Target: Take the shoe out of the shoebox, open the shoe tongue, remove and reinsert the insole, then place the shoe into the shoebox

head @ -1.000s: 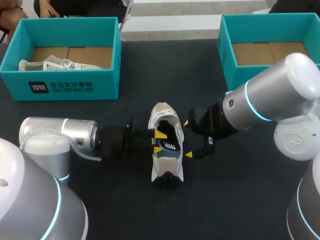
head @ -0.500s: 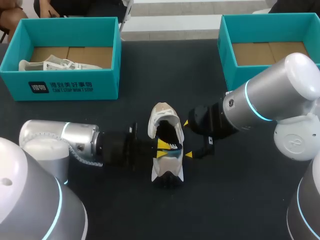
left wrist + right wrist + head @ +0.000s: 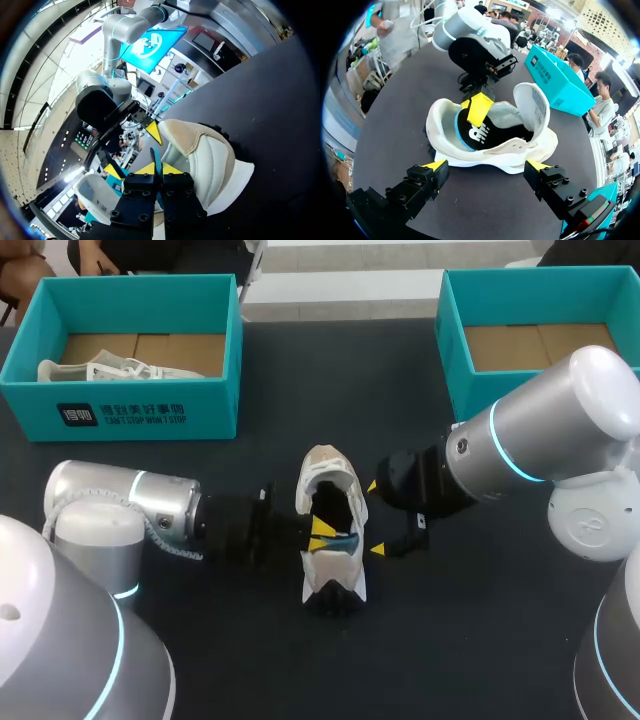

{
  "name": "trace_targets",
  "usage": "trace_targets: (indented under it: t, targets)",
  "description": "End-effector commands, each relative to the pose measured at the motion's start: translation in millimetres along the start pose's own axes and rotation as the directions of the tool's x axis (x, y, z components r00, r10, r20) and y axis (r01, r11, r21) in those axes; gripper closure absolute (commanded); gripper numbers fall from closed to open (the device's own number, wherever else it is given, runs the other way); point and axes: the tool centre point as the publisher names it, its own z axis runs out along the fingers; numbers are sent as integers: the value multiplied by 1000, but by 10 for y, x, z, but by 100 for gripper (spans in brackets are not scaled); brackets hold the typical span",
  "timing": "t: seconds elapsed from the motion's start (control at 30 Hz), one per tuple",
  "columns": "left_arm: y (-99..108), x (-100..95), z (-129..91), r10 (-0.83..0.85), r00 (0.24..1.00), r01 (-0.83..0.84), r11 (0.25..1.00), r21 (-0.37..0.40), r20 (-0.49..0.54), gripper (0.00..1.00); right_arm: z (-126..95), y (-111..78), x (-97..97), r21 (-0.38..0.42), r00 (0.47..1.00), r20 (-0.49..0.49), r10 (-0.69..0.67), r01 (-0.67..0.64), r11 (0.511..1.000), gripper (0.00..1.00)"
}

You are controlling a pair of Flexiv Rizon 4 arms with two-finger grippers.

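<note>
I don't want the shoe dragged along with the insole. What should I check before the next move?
1. Left pincer shut on the insole: ok.
2. Right pincer bracing the shoe: not ok, open and not touching it.
3. Tongue folded back: ok.
4. Hidden end of the insole free inside the shoe: cannot tell.

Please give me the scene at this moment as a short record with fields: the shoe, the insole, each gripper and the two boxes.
shoe: white, on the table, outside both boxes, tongue pulled open
insole: black top, blue edge, in the shoe's opening
left gripper: shut on the insole's edge
right gripper: open, beside the shoe
left shoebox: teal, holds a second shoe
right shoebox: teal, no shoe visible inside
</note>
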Motion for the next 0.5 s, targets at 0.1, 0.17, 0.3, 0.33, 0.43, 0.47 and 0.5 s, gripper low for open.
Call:
trace_targets:
  t: [0.1,0.17,0.3,0.33,0.43,0.47,0.5]
  targets:
    - [5,0,-34,9,1000,-9,1000,-3,17,100,-3,-6,12,-2,1000,1,-1,1,1000,0]
    - [-43,-33,-36,20,1000,-20,1000,1,24,81,-3,-6,12,-2,1000,1,-1,1,1000,0]
    - [-124,-97,-45,37,998,-37,999,7,43,71,-3,-6,12,-2,1000,1,-1,1,1000,0]
    - [-143,-110,-45,39,998,-39,999,8,47,67,-3,-6,12,-2,1000,1,-1,1,1000,0]
    - [-199,-143,-39,50,997,-51,999,14,53,63,-3,-6,12,-2,1000,1,-1,1,1000,0]
    - [-217,-154,-40,54,997,-55,998,17,55,62,-3,-6,12,-2,1000,1,-1,1,1000,0]
    - [-235,-167,-42,58,997,-59,998,19,58,62,-3,-6,12,-2,1000,1,-1,1,1000,0]
